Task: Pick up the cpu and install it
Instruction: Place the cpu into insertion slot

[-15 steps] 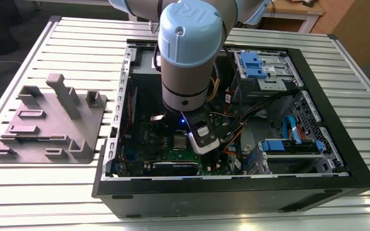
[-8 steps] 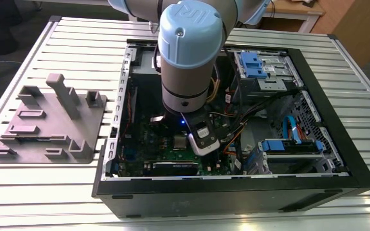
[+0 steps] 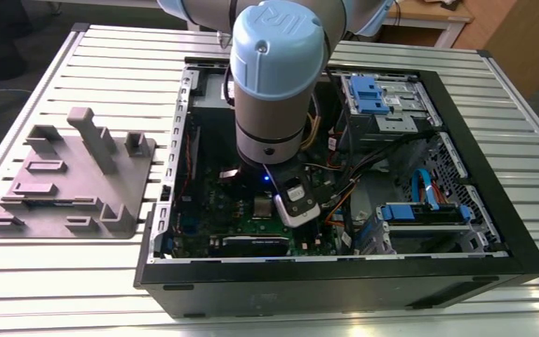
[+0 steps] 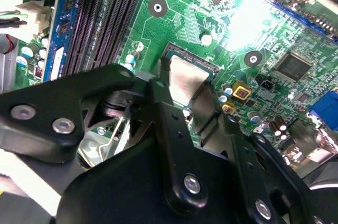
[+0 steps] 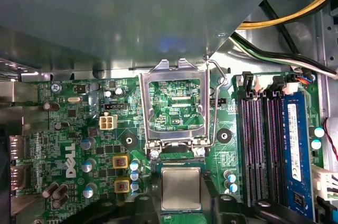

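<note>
Hand (image 4: 185, 94) narrowed onto the cpu (image 5: 181, 188), pinching two opposite edges, top face left bare. Cpu level, low in the motherboard (image 5: 68, 129) socket. Socket frame (image 5: 174, 102) hinged up, giving access. Fixture plate (image 3: 68, 179) at 9 o'clock of case (image 3: 344, 284), exterior view.

- Arm (image 3: 269, 112) was a grey tube with a pale blue round cap (image 3: 279, 38) bearing raised lettering.
- A small blue light (image 3: 267, 176) glowed at the wrist.
- Gripper (image 4: 182, 89) had black links and silver screws (image 4: 63, 125).
</note>
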### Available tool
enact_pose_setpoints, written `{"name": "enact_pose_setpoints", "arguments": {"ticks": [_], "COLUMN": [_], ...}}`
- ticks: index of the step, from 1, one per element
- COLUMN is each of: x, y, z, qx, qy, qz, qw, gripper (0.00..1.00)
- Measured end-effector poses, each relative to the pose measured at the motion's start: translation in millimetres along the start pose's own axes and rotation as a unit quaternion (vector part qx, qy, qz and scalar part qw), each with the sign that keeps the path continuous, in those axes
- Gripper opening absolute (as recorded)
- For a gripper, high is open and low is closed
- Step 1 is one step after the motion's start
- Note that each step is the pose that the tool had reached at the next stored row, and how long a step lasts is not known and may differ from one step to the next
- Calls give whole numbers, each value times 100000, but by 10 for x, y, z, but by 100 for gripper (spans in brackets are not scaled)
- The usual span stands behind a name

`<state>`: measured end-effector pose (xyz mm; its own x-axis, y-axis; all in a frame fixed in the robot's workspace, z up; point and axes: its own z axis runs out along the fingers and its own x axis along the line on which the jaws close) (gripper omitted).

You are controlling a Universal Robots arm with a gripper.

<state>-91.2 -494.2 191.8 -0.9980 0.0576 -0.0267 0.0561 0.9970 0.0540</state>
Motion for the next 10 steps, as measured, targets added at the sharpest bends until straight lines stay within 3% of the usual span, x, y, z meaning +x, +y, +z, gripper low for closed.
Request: {"name": "enact_pose_setpoints", "arguments": {"ticks": [1,10], "x": [0,0], "y": [0,0], "z": [0,3], "qx": [-1,-21], "qy": [2,-3], "qz": [0,0], "qw": [100000,100000], "gripper": [38,38]}}
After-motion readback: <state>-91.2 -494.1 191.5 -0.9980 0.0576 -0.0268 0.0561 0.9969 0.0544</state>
